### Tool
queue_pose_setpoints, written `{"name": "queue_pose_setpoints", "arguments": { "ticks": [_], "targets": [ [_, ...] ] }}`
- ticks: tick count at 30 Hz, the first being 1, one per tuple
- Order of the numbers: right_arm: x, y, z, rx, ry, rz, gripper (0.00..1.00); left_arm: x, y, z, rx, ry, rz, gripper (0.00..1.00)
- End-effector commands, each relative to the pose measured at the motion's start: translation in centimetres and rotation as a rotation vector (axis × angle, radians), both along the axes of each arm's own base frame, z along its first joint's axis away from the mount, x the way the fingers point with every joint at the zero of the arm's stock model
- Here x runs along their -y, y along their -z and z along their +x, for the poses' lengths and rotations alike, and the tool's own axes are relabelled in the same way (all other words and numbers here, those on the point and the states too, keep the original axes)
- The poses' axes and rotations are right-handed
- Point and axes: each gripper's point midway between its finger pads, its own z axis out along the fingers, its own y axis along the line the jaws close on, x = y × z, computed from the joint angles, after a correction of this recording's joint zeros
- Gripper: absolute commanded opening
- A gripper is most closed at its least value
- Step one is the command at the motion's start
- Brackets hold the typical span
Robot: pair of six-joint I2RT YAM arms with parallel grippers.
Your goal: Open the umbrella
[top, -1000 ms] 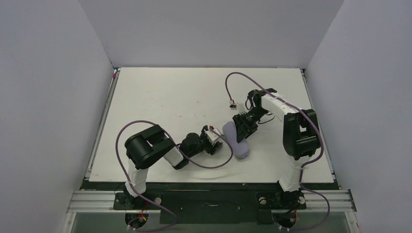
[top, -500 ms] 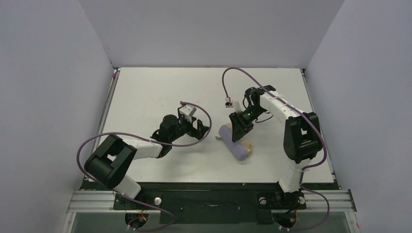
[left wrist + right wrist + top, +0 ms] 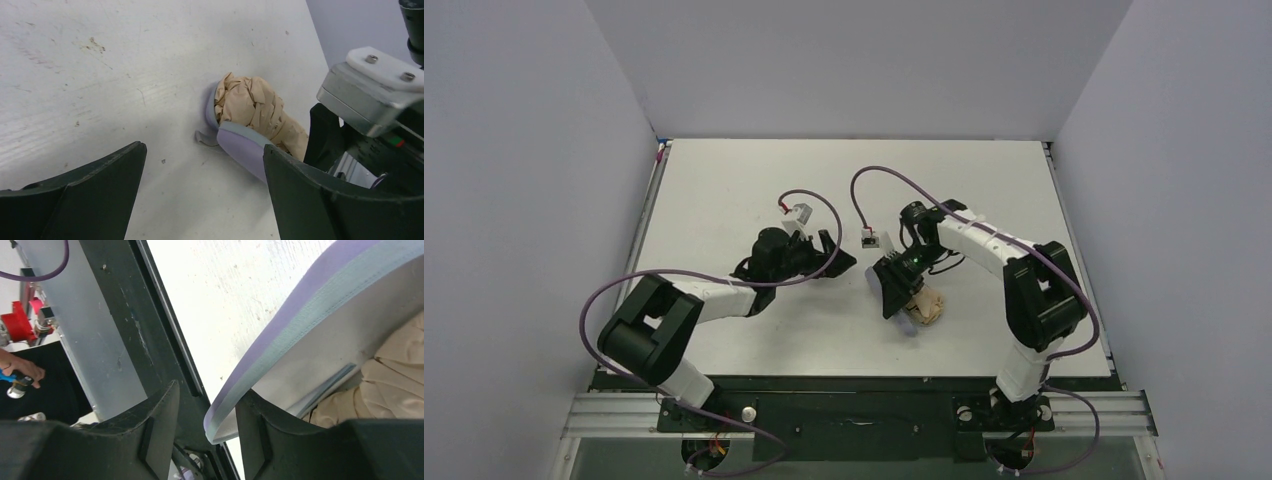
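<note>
Where the two arms meet near the middle of the white table [image 3: 724,190], the umbrella [image 3: 252,105] is seen as a crumpled bundle of tan fabric. It lies on the tabletop, half enclosed in a lavender case [image 3: 240,145]. The case stands open like a shell, and its pale rim is straddled, not held, by the right gripper [image 3: 209,389], whose fingers are drawn in to a narrow gap about that edge. Tan cloth is seen just inside the shell in the right wrist view.

The left gripper [image 3: 834,258] is held low, just left of the bundle and apart from it, its jaws spread wide with nothing between them. Between it and the fabric only bare tabletop and a small grey tab at the case's end are found. On the far side of the bundle the way is blocked by the body of the right gripper. Purple cables [image 3: 809,200] are looped above both wrists, and a small white connector [image 3: 869,238] is carried on the right arm's cable between the two grippers.

The bundle is placed right of centre in the near half of the table, well apart from the right edge and from the near rail [image 3: 854,405]. The table is closed by pale walls [image 3: 544,200] on the left, right and far sides. The widest stretch of tabletop lies behind the grippers, toward the far wall.
</note>
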Motion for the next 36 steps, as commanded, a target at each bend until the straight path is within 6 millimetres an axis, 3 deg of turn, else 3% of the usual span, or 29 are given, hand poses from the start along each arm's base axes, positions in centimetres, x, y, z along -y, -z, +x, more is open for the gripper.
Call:
{"name": "queue_pose_setpoints", "arguments": {
  "ticks": [1,4,9,12,14,16,19,21,25,30,36],
  "targets": [
    [-2.3,-1.1,1.6,0.17,0.036,0.098,0.42,2.9,-1.8,0.0,-0.075,0.022,-0.124,0.86],
    [-3.0,-0.7,2.0,0.183,0.083,0.092,0.44,4.3,-1.3,-0.4,-0.094,0.039,-0.129,0.86],
    [-3.3,-1.5,2.4,0.235,0.118,0.118,0.47,4.6,2.0,-0.6,-0.198,0.02,-0.079,0.82],
    [-2.3,-3.0,3.0,0.304,0.143,0.113,0.48,3.9,3.8,-0.9,-0.238,0.022,-0.031,0.74],
    [-1.0,-3.6,4.1,0.345,0.203,0.064,0.49,3.3,4.8,-0.8,-0.267,0.006,-0.006,0.63],
    [0.9,-3.6,5.9,0.388,0.307,-0.03,0.49,3.0,5.4,-0.6,-0.284,-0.003,0.002,0.58],
    [4.3,-2.5,7.7,0.481,0.413,-0.202,0.52,3.3,5.0,-0.4,-0.276,0.015,-0.004,0.56],
    [5.2,-1.8,7.6,0.518,0.418,-0.258,0.57,3.7,4.5,-0.3,-0.257,0.035,-0.013,0.56],
    [4.9,-0.4,7.3,0.546,0.41,-0.285,0.65,4.0,4.2,-0.2,-0.241,0.051,-0.013,0.55],
    [4.6,1.7,8.1,0.584,0.394,-0.348,0.66,3.7,4.3,-0.4,-0.237,0.048,-0.001,0.5],
    [4.0,4.4,9.1,0.62,0.368,-0.48,0.56,2.9,4.0,0.0,-0.225,0.031,0.013,0.49]
  ]
}}
